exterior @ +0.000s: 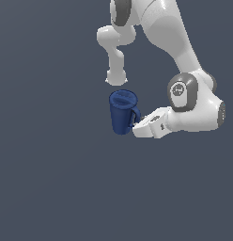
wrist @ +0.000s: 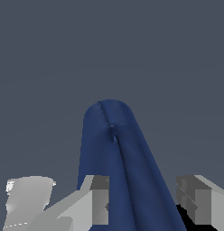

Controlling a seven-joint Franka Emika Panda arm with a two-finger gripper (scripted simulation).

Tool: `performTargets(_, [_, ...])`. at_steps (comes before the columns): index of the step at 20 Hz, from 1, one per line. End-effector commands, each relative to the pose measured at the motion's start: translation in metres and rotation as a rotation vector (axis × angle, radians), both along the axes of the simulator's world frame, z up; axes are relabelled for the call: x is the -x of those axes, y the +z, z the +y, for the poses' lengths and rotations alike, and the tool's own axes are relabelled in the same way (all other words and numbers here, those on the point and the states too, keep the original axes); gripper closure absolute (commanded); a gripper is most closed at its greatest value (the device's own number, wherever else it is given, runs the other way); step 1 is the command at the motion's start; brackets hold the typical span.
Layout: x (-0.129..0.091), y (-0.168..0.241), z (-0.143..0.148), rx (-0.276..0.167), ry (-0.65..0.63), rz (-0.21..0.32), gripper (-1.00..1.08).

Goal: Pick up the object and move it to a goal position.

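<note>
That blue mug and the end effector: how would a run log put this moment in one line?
object: blue mug, upright | end effector: open, fingers either side of mug at handle side | grasp: not closed | lift: not begun

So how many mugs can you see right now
1. The dark blue mug stands upright beside the end effector, which reaches its handle side from the exterior view's right. None seems hidden.

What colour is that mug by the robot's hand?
The mug is plain dark blue, clearest in the exterior view.
</note>
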State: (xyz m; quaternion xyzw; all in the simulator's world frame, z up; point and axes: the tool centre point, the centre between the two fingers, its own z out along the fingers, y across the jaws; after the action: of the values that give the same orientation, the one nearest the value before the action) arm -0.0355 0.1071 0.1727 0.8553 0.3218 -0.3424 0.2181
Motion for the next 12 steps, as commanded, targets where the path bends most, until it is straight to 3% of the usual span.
performTargets(1, [0.0033, -0.0049, -0.0043, 0.001, 0.000, 0.001, -0.20])
performTargets(8, [0.0073, -0.0119, -0.0106, 0.002, 0.001, 0.002, -0.20])
performTargets(9, [0.0073, -0.0119, -0.0106, 0.002, 0.001, 0.002, 1.08])
performTargets(12, [0.0073, -0.0119, -0.0106, 0.002, 0.001, 0.002, 1.08])
